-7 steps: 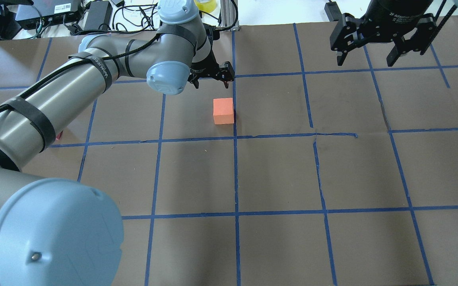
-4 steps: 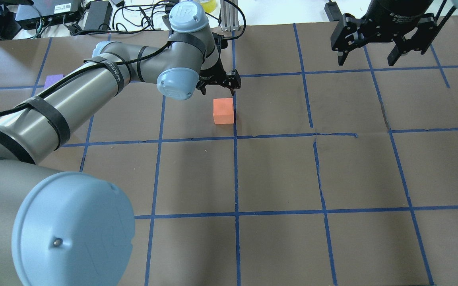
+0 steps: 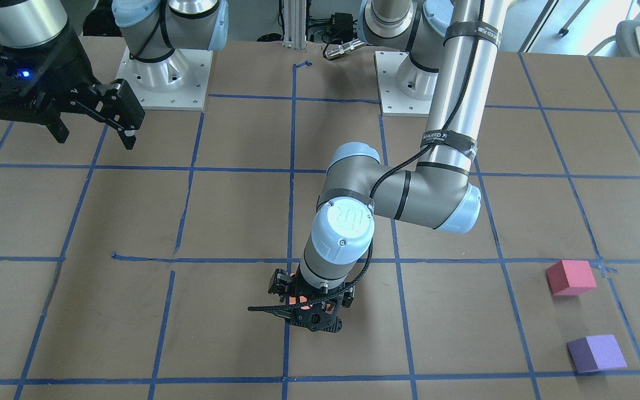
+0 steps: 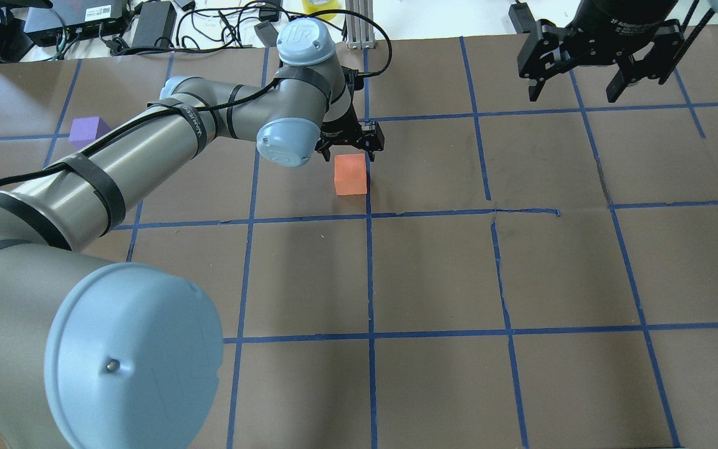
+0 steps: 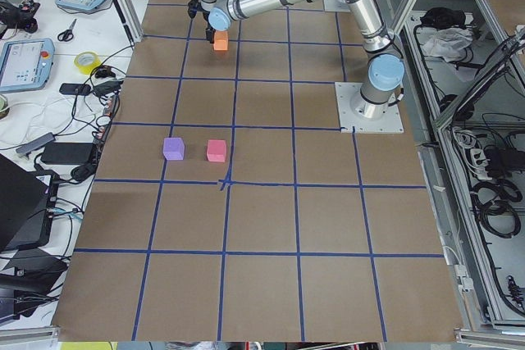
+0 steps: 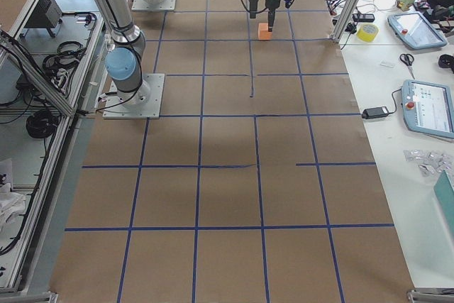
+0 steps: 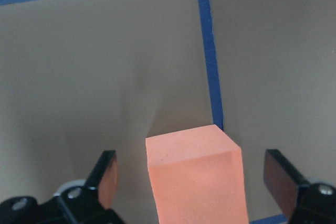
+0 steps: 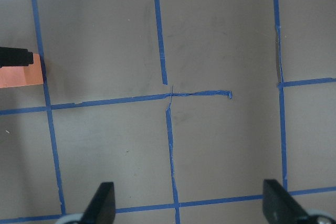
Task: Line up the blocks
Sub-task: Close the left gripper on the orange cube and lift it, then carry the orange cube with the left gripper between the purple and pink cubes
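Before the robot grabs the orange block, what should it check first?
1. Left tool open: ok.
2. Orange block centred inside that tool, a gap each side: ok.
3. Tool low enough to squeeze the block: cannot tell.
4. Right tool far away, open, holding nothing: ok.
5. Pinkish-red block and purple block in line with the orange one: not ok, both sit far off.
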